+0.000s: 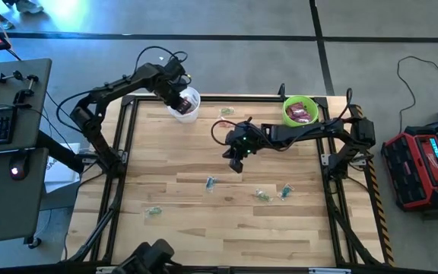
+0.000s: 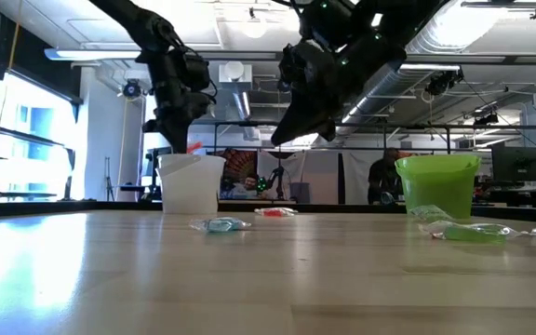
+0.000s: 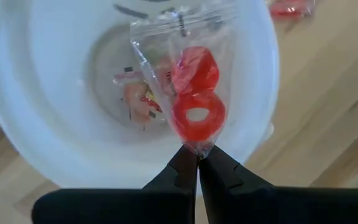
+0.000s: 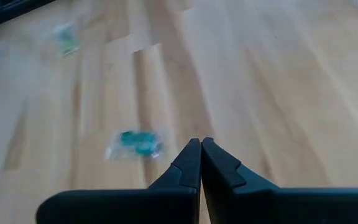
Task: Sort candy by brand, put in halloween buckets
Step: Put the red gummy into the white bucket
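Two buckets up at the table's far edge in the high view: white bucket [image 1: 185,104] far-left, lime green bucket [image 1: 300,111] far-right w/ magenta packets [image 1: 302,113] inside. Left gripper [image 1: 179,95] sits over the white one. Right gripper [image 1: 237,158] hangs mid-table, nothing under it. Loose clear-wrapped pcs are spread over the near half: bluish [image 1: 210,183], green [image 1: 261,195], another bluish one [image 1: 286,190], one green near-left [image 1: 153,211], plus a couple between the buckets [image 1: 226,113].

Low view: white bucket [image 2: 191,182] and green bucket [image 2: 437,183] both upright. Right arm is well above the wood. Bluish candy [image 2: 220,224] lies near the cam, green piece [image 2: 469,233] to its right.

Left wrist: fingers [image 3: 182,169] pinched together on the corner of a clear wrapper w/ red ring candy [image 3: 196,94], dangling inside the rim of the white bucket [image 3: 17,124]. More sweets on the bucket floor [image 3: 139,99].

Right wrist: jaws closed, holding nothing, above bare wood. Bluish-green candy [image 4: 136,142] just ahead.

Risks: grip is only on the wrapper edge, so it could slip early or cling to a finger on release. Right needs to open before descending, else it just shoves the piece along.
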Robot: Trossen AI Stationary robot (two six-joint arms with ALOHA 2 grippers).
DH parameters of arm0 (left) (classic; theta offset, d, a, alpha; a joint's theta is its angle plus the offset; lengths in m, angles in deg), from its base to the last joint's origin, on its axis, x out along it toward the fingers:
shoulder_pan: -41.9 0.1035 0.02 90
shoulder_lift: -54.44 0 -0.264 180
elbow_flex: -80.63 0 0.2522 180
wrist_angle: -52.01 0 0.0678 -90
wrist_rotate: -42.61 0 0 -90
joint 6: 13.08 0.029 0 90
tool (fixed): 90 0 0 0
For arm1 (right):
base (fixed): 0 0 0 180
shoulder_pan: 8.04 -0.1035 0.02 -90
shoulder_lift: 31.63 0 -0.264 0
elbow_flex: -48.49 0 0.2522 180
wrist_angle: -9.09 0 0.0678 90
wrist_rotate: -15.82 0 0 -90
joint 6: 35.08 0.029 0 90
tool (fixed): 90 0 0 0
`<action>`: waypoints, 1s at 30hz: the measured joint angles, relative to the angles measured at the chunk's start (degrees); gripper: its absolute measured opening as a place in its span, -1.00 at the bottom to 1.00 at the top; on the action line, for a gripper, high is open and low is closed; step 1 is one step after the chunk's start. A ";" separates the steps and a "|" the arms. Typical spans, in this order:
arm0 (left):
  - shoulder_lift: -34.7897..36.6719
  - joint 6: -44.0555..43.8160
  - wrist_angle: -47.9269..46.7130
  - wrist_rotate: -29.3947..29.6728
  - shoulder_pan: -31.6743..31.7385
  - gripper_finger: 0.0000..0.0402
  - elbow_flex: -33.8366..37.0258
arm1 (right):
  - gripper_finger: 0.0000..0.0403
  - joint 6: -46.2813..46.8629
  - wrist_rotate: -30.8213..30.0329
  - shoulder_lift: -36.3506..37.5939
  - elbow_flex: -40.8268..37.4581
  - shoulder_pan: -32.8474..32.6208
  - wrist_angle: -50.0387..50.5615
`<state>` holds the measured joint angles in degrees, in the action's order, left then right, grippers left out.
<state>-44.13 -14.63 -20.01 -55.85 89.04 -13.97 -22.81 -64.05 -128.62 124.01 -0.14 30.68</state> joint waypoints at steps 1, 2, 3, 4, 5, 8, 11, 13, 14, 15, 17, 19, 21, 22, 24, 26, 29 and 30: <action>-0.02 1.22 0.01 0.03 -0.10 -0.99 0.00 | -1.00 1.01 -1.63 0.00 0.00 0.00 -0.01; -0.02 2.23 0.02 0.02 -0.26 -0.97 0.00 | -1.00 2.11 -3.21 0.00 0.00 0.01 -0.01; 0.01 3.00 0.05 0.02 -0.41 -0.95 0.00 | -1.00 3.13 -4.48 0.00 0.00 0.05 -0.05; 0.01 3.63 0.07 0.03 -0.52 -0.93 0.00 | -1.00 4.21 -5.48 0.00 0.00 0.10 -0.11; 0.01 4.27 0.07 0.04 -0.71 -0.90 0.00 | -0.99 4.95 -5.99 0.00 0.00 0.22 -0.12; 0.02 5.23 0.07 0.03 -1.32 -0.79 0.00 | -0.95 6.43 -7.20 0.00 0.00 0.37 -0.25; 0.05 5.64 0.24 -0.03 -2.22 -0.66 0.00 | -0.85 7.19 -9.29 0.00 0.00 0.37 -0.28; 0.25 5.71 0.85 -0.03 -2.89 -0.58 0.00 | -0.75 7.20 -10.08 0.00 0.00 0.41 -0.30; 0.46 5.68 1.69 -0.03 -3.24 -0.54 0.00 | -0.69 7.12 -10.39 0.00 0.00 0.54 -0.30; 0.83 5.56 2.79 -0.03 -3.63 -0.50 0.02 | -0.63 7.04 -10.60 0.00 0.00 0.72 -0.30; 1.98 4.51 5.53 -0.08 -4.34 -0.43 0.44 | -0.52 6.95 -10.84 0.00 0.00 1.27 -0.32; 3.40 3.52 7.51 -0.04 -4.94 -0.38 0.66 | -0.41 6.87 -11.19 0.00 0.00 2.19 -0.32; 5.08 2.24 10.04 -0.03 -5.39 -0.34 1.28 | -0.33 6.81 -11.19 0.00 0.00 3.15 -0.33; 6.05 1.79 10.84 -0.04 -5.51 -0.33 1.67 | -0.29 6.77 -11.17 0.00 0.00 3.63 -0.33; 7.98 0.27 13.39 -0.03 -5.84 -0.32 2.64 | -0.23 6.63 -11.16 0.00 0.00 4.60 -0.36; 9.75 -1.02 15.40 -0.01 -6.28 -0.31 3.39 | -0.19 5.35 -10.97 0.00 0.00 5.41 -0.75; 12.40 -2.27 18.30 0.10 -7.27 -0.31 4.40 | -0.14 2.73 -10.88 0.00 0.00 6.48 -2.50; 13.35 -2.74 19.46 0.07 -7.66 -0.31 4.88 | -0.13 1.71 -10.61 0.00 0.00 6.82 -3.30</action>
<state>-30.78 -17.36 -0.54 -55.78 81.38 -9.09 -21.10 -74.66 -128.62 124.01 6.68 27.38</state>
